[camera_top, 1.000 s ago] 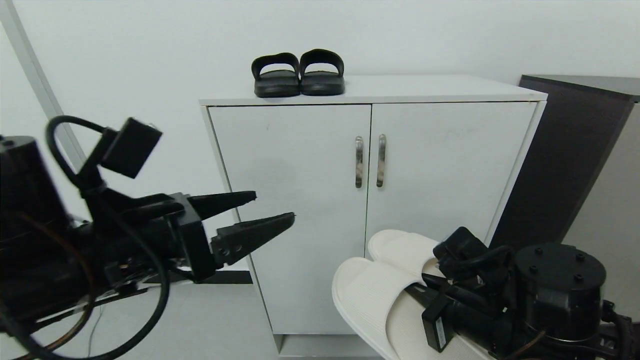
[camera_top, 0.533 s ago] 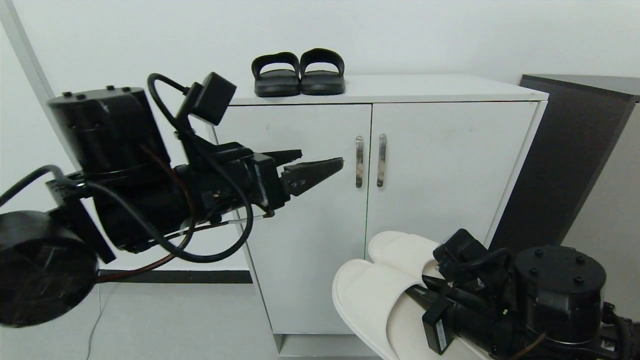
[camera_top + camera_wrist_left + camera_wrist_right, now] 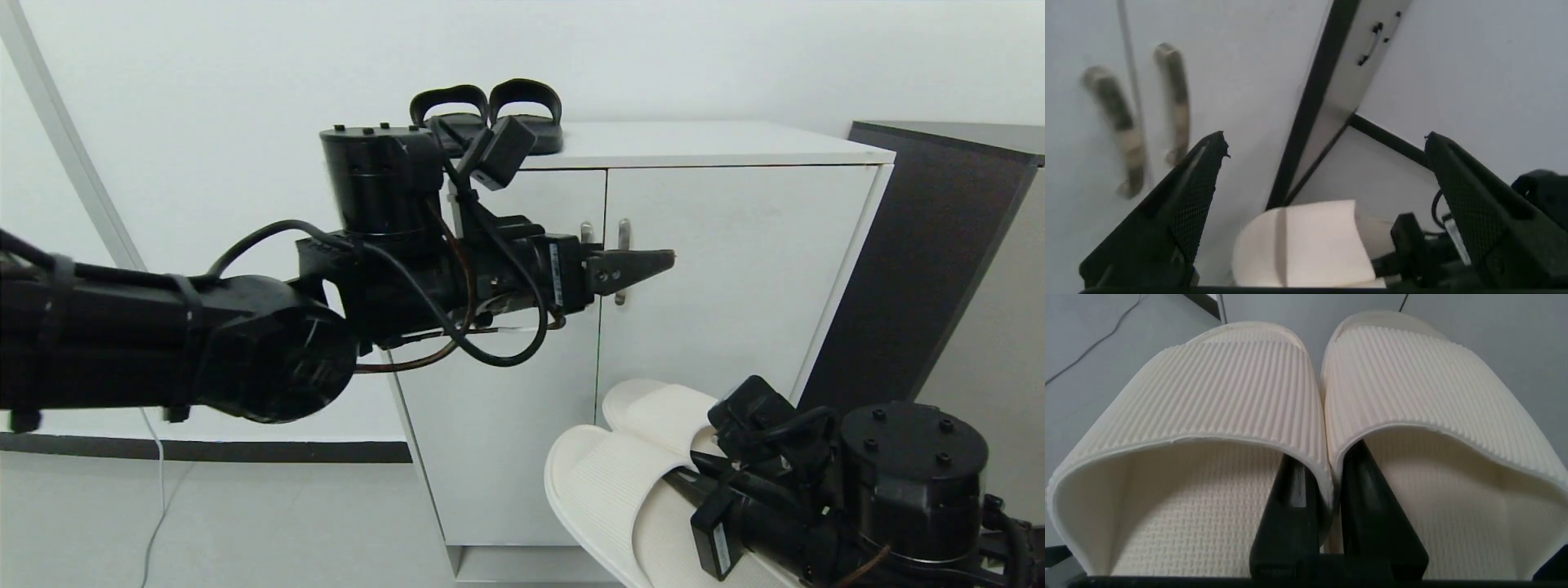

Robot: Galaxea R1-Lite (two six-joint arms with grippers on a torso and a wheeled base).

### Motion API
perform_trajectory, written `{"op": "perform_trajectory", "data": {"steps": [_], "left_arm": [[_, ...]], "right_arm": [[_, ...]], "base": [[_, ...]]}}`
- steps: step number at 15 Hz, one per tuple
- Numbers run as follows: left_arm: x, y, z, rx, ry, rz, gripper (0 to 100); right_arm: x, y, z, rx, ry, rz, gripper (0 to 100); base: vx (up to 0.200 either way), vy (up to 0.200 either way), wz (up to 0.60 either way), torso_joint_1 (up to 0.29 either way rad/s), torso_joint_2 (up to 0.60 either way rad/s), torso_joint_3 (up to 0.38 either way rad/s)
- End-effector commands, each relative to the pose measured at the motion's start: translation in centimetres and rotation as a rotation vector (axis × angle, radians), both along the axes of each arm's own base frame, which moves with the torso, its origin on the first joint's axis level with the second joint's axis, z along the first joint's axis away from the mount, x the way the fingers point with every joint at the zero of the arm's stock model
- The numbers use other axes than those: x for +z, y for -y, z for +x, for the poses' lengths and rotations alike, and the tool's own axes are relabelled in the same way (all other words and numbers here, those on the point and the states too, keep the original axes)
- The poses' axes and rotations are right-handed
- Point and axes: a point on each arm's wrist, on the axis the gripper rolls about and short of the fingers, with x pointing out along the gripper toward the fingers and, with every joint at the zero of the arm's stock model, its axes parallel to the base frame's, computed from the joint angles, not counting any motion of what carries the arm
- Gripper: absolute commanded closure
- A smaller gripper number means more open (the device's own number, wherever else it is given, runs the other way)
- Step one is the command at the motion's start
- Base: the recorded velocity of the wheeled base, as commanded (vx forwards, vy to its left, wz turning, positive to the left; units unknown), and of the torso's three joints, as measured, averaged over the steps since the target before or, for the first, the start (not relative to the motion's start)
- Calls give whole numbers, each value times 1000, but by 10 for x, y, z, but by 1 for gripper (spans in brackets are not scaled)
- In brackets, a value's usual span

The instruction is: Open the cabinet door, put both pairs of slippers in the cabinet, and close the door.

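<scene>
Doors shut, left gripper level with the handles, white pair in the right

Cabinet, white and two-doored, stands against the wall with both doors closed. Its two metal handles sit upright, side by side at the seam. The black slippers rest together on the cabinet top, toward its left front, partly hidden behind the left arm's camera.

The left gripper is stretched out across the front of the doors at handle height, and its tips overlap the right door's handle in the head view. Whether it touches anything there cannot be told. The left wrist view shows its fingers spread wide, with the handles off to one side of the gap rather than inside it.

The right gripper is low in front of the right door and pinches the white slippers — its two fingers press the pair's inner walls together, one finger inside each slipper. The toes point toward the cabinet.

A dark cabinet stands just beside the white one, on its right.
</scene>
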Motion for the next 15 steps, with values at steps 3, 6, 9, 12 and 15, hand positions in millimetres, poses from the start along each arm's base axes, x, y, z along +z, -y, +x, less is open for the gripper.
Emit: {"op": "perform_trajectory", "data": {"steps": [3, 6, 9, 12, 15], "left_arm": [[-12, 22, 29, -14, -64, -16, 0], [-20, 26, 39, 5, -77, -10, 0], [-22, 23, 47, 49, -75, -13, 0], [-23, 24, 52, 80, -73, -15, 0], [-28, 31, 62, 93, -82, -7, 0]], "right_arm": [[0, 0, 0, 0, 1, -1, 100], [0, 0, 0, 0, 1, -1, 100], [0, 0, 0, 0, 1, -1, 100], [-1, 0, 0, 0, -1, -3, 100], [-1, 0, 0, 0, -1, -3, 100]], "base": [[0, 0, 0, 0, 0, 0], [0, 0, 0, 0, 0, 0], [0, 0, 0, 0, 0, 0], [0, 0, 0, 0, 0, 0], [0, 0, 0, 0, 0, 0]]}}
